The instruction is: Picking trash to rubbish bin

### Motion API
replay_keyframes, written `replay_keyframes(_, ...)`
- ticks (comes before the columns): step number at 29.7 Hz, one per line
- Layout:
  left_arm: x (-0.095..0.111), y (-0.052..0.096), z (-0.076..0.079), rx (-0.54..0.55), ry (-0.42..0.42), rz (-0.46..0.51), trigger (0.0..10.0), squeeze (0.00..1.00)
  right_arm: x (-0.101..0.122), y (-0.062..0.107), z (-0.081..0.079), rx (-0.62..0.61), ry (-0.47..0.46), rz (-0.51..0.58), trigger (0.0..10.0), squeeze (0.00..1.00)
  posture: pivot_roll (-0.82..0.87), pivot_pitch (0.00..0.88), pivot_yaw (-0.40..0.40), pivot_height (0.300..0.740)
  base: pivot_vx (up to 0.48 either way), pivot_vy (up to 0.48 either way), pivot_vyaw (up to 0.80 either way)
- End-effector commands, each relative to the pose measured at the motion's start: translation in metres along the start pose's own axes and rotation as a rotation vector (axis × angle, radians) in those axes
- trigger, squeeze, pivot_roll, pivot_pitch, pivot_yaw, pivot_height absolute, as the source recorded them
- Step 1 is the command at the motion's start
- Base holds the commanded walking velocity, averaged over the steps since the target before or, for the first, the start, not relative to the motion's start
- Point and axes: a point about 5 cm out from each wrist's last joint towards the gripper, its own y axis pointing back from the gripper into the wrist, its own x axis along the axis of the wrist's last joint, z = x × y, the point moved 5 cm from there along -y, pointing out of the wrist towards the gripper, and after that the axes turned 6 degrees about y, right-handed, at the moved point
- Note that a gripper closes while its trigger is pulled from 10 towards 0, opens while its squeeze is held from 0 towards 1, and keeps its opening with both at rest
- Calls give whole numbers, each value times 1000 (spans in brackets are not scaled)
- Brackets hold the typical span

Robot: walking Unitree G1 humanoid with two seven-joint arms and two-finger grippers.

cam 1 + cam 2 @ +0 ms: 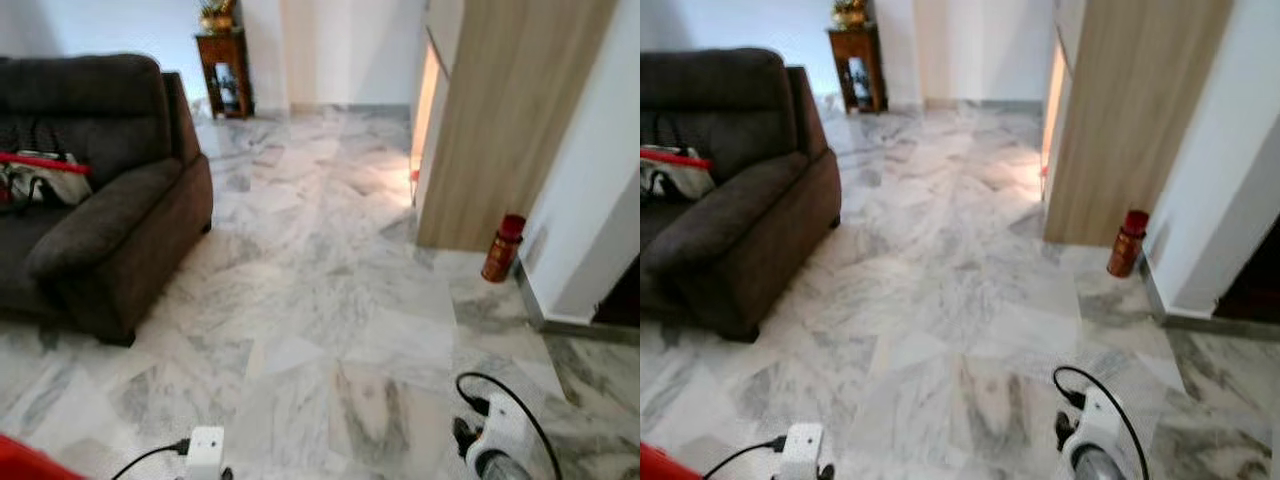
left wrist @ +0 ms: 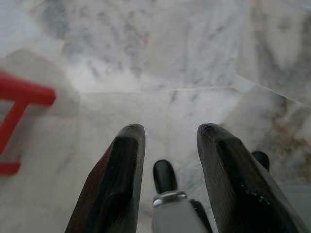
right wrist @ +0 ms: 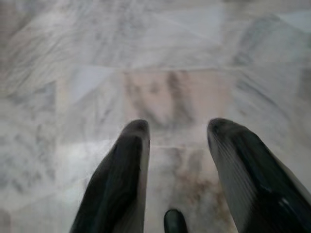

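A dark red bottle (image 1: 502,248) with a red cap stands upright on the marble floor (image 1: 320,300), at the foot of the wooden panel (image 1: 500,120) by the white wall on the right. Both arms hang low at the bottom edge of the eye views, the left wrist (image 1: 205,450) and the right wrist (image 1: 495,445), well short of the bottle. In the left wrist view my left gripper (image 2: 167,131) is open over bare floor. My right gripper (image 3: 179,127) is open too, with nothing between its fingers.
A dark sofa (image 1: 100,220) with a bag (image 1: 40,180) on it fills the left side. A small wooden stand (image 1: 225,70) sits at the far wall. A red object (image 1: 20,462) lies at the bottom left, and a red frame (image 2: 19,104) is near the left gripper.
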Motion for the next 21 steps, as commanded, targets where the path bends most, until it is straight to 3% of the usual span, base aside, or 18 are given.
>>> replay_keyframes(1,1,0,-2,11,9,6,10000,0,-2,-1,-5,14,9,-14,10000,0,-112,0,-24,740,0,0,0)
replay_keyframes(9,11,-2,5,-12,-13,22,10000,0,-6,-1,-13,25,-11,-21,10000,0,-103,0,-16,740,0,0,0)
replay_keyframes(14,9,-2,6,-8,-4,13,10000,0,-8,-1,-26,66,22,-34,10000,0,-84,0,-26,740,0,0,0)
replay_keyframes(21,3,-1,9,-22,-15,9,10000,0,-11,0,-23,59,-5,-42,10000,0,-84,0,-32,740,0,0,0)
